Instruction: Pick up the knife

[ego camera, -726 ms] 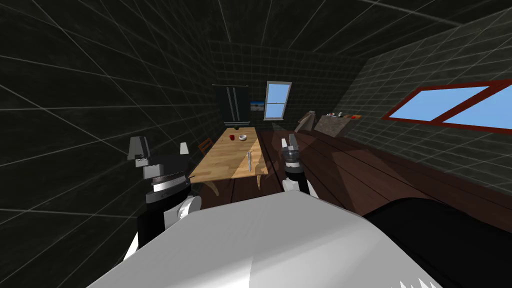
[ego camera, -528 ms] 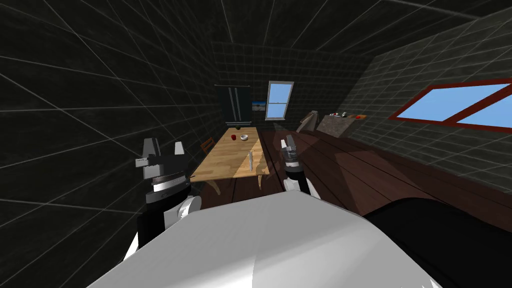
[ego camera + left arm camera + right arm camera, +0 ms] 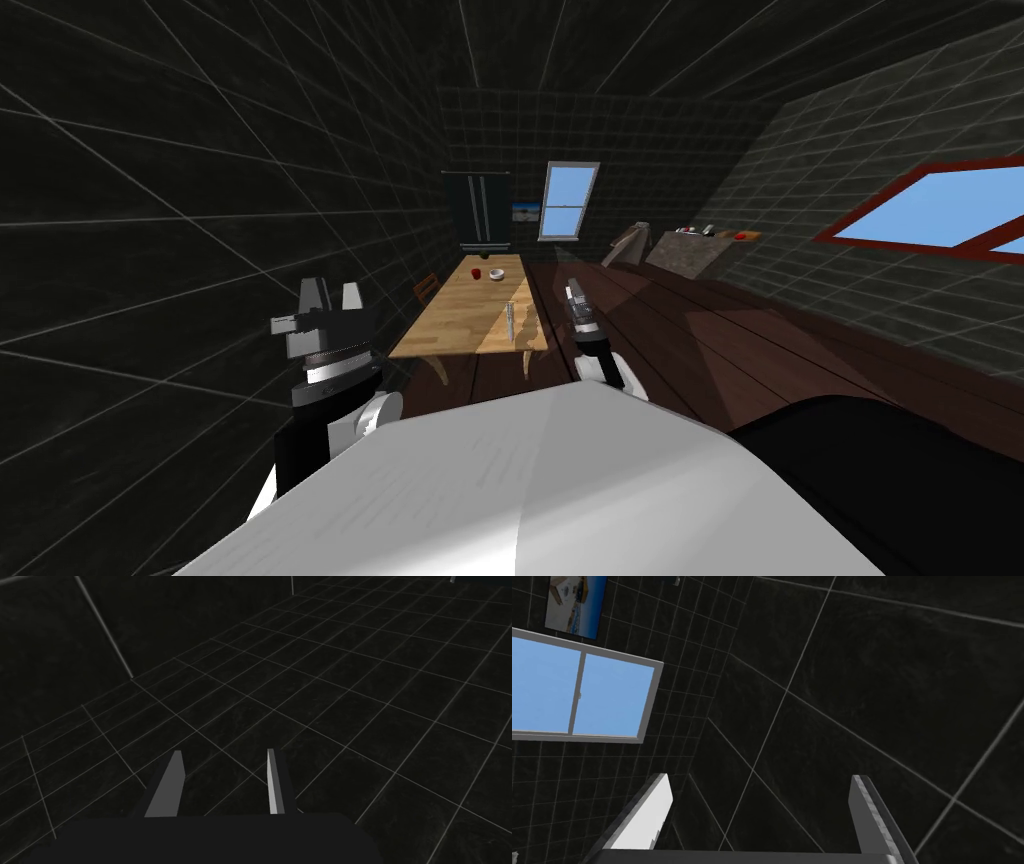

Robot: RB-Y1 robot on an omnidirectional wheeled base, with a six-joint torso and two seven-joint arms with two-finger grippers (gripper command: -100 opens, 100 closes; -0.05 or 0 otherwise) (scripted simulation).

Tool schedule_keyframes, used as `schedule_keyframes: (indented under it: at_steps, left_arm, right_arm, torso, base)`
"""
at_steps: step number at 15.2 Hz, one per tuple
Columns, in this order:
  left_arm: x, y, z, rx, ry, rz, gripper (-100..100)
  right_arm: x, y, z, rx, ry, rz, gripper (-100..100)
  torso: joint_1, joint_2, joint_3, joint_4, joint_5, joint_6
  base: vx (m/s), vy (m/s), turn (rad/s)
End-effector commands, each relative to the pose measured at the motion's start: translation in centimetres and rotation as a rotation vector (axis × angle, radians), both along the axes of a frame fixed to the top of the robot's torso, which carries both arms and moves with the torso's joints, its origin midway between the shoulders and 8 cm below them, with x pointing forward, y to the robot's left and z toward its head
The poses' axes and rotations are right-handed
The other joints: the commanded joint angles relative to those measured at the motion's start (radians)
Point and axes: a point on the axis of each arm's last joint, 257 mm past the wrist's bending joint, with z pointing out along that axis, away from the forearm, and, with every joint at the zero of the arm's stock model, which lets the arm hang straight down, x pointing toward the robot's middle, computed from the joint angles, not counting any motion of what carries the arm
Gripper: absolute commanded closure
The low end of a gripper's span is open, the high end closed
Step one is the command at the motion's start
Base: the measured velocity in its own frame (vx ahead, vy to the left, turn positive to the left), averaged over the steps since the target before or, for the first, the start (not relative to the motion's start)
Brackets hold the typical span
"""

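I've swung slightly; the knife (image 3: 510, 320) on the wooden table (image 3: 450, 330) remains well off. Left pincer (image 3: 330, 296) and right pincer (image 3: 574, 292) both parted, empty.

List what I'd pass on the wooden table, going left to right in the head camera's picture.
On the wooden table: red cup → white bowl → knife, which lies nearer the table's close end than the other two.

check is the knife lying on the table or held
Lying flat: the knife rests on the wooden table; the left gripper and right gripper are open, empty.
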Motion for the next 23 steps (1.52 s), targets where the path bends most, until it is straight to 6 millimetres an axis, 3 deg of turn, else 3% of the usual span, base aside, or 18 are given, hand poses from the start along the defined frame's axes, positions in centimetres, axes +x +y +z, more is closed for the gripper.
schedule_keyframes:
  at_steps: [1, 4, 7, 9, 12, 13, 14, 15, 16, 17, 18, 19, 20, 22, 23]
  left_arm:
    - [0.0, 0.0, 0.0, 0.000, 0.000, 0.000, 0]
    - [0.0, 0.0, 0.0, 0.000, 0.000, 0.000, 0]
    - [0.0, 0.0, 0.0, 0.000, 0.000, 0.000, 0]
    - [0.0, 0.0, 0.0, 0.000, 0.000, 0.000, 0]
    - [0.0, 0.0, 0.0, 0.000, 0.000, 0.000, 0]
    - [0.0, 0.0, 0.0, 0.000, 0.000, 0.000, 0]
    - [0.0, 0.0, 0.0, 0.000, 0.000, 0.000, 0]
    - [0.0, 0.0, 0.0, 0.000, 0.000, 0.000, 0]
    - [0.0, 0.0, 0.0, 0.000, 0.000, 0.000, 0]
    - [0.0, 0.0, 0.0, 0.000, 0.000, 0.000, 0]
    - [0.0, 0.0, 0.0, 0.000, 0.000, 0.000, 0]
    - [0.0, 0.0, 0.0, 0.000, 0.000, 0.000, 0]
    - [0.0, 0.0, 0.0, 0.000, 0.000, 0.000, 0]
    - [0.0, 0.0, 0.0, 0.000, 0.000, 0.000, 0]
    - [0.0, 0.0, 0.0, 0.000, 0.000, 0.000, 0]
  right_arm:
    - [1.1, -1.4, -1.7, -0.062, 0.042, -0.054, -100]
    - [1.9, -2.9, -3.3, -0.107, 0.082, -0.098, -100]
    - [3.2, -6.1, -5.6, -0.202, 0.144, -0.191, -100]
    - [3.3, -6.3, -6.2, -0.200, 0.157, -0.193, -100]
    - [4.3, -10.2, -8.4, -0.295, 0.222, -0.295, -100]
    - [4.4, -10.5, -9.2, -0.293, 0.240, -0.298, -100]
    - [4.7, -12.4, -9.8, -0.338, 0.266, -0.349, -100]
    - [4.8, -12.8, -10.7, -0.338, 0.285, -0.353, -100]
    - [5.0, -14.8, -11.2, -0.377, 0.311, -0.403, -100]
    - [5.0, -15.2, -12.2, -0.382, 0.332, -0.408, -100]
    - [5.1, -17.5, -13.3, -0.413, 0.371, -0.458, -100]
    - [5.1, -17.6, -13.7, -0.423, 0.381, -0.463, -100]
    - [5.1, -19.9, -14.5, -0.452, 0.417, -0.513, -100]
    - [5.0, -20.2, -15.2, -0.462, 0.432, -0.518, -100]
    - [4.9, -22.3, -15.5, -0.499, 0.459, -0.570, -100]
  torso:
    - [0.000, 0.000, 0.000, 0.000, 0.000, 0.000]
    - [0.000, 0.000, 0.000, 0.000, 0.000, 0.000]
    - [0.001, 0.000, 0.000, 0.000, 0.000, 0.000]
    - [0.001, 0.000, 0.000, 0.000, 0.000, 0.000]
    - [0.000, 0.000, 0.000, 0.000, 0.000, 0.000]
    - [0.000, 0.000, 0.000, 0.000, 0.000, 0.000]
    - [0.001, 0.000, 0.000, 0.000, 0.000, 0.000]
    - [0.001, 0.000, 0.000, 0.000, 0.000, 0.000]
    - [0.002, 0.000, 0.000, 0.000, 0.000, 0.000]
    - [0.002, -0.001, 0.000, 0.000, 0.000, 0.000]
    - [0.002, -0.001, 0.000, 0.000, 0.001, 0.000]
    - [0.002, -0.001, -0.001, 0.000, 0.000, 0.000]
    - [0.002, -0.001, -0.001, 0.000, 0.001, 0.000]
    - [0.002, 0.000, 0.000, 0.000, 0.001, 0.000]
    - [0.001, 0.000, 0.000, 0.000, 0.000, 0.000]
  base:
    - [0.009, 0.070, 0.122]
    - [0.012, 0.070, 0.107]
    - [0.010, 0.083, 0.124]
    - [0.019, 0.071, 0.074]
    - [0.011, 0.067, 0.129]
    - [0.017, 0.081, 0.130]
    - [0.014, 0.096, 0.161]
    - [0.016, 0.095, 0.126]
    - [0.031, 0.111, 0.149]
    - [0.026, 0.094, 0.131]
    - [0.032, 0.095, 0.167]
    - [0.029, 0.094, 0.146]
    - [0.023, 0.096, 0.152]
    - [0.022, 0.077, 0.097]
    - [0.022, 0.062, 0.122]
